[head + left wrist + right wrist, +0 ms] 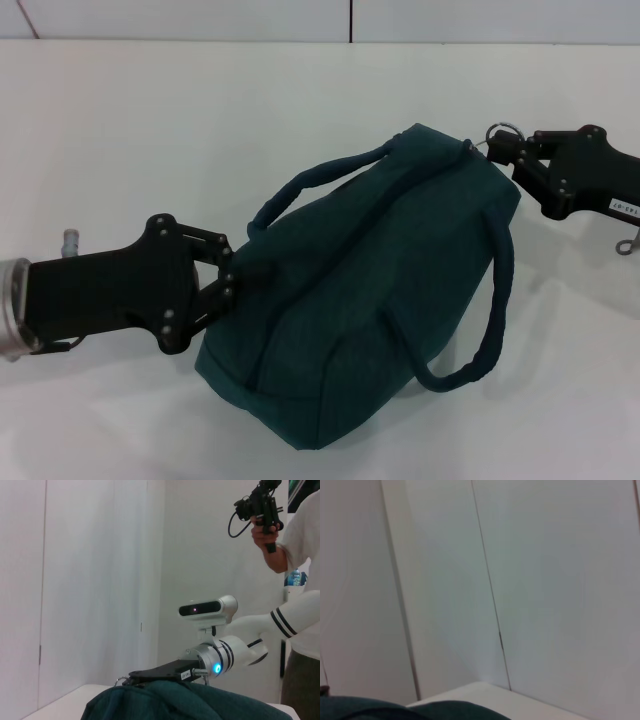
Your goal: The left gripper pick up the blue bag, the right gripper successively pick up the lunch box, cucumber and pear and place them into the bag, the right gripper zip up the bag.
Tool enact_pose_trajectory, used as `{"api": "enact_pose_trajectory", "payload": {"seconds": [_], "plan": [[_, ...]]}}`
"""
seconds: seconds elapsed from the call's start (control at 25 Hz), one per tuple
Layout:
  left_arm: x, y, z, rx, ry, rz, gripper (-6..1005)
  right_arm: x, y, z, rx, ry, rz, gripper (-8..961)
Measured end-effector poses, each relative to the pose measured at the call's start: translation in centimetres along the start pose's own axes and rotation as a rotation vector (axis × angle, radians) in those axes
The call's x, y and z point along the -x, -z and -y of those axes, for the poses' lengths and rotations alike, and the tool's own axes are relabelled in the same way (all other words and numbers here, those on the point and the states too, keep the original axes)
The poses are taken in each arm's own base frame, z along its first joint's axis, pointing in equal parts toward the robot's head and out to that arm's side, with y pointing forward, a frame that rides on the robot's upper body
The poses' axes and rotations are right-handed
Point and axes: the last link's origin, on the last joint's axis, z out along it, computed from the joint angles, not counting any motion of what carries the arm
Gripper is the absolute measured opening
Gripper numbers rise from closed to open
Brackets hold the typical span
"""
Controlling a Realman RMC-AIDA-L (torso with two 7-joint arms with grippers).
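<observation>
The blue bag (380, 270) stands upright in the middle of the white table, its top seam closed and both loop handles hanging loose. My left gripper (232, 275) comes in from the left and is shut on the bag's near left end. My right gripper (497, 148) is at the bag's far right end, shut on the zipper's metal ring pull (503, 131). The left wrist view shows the bag (190, 702) low down with the right gripper (131, 676) on its far end. The right wrist view shows only a strip of the bag (445, 711). The lunch box, cucumber and pear are not in view.
The white table (130, 130) runs back to a pale panelled wall. A small metal hook (627, 244) hangs under my right arm. A person (300, 605) holding a camera stands beyond the table, behind my right arm (235, 655).
</observation>
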Motion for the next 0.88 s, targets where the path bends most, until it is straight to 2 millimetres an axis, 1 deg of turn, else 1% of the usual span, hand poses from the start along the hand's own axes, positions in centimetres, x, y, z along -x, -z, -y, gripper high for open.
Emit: {"api": "enact_pose_trajectory", "payload": {"seconds": [0.48, 0.72, 0.88], "plan": [[0.0, 0.0, 0.0, -0.001, 0.001, 0.0, 54, -0.6, 0.5, 0.1, -0.034, 0.007, -0.004, 6], [0.0, 0.0, 0.0, -0.002, 0.001, 0.0, 54, -0.6, 1.5, 0.4, -0.08, -0.005, 0.027, 6], [0.0, 0.0, 0.0, -0.003, -0.001, -0.003, 53, -1.2, 1.5, 0.4, -0.081, -0.016, 0.006, 6]]}}
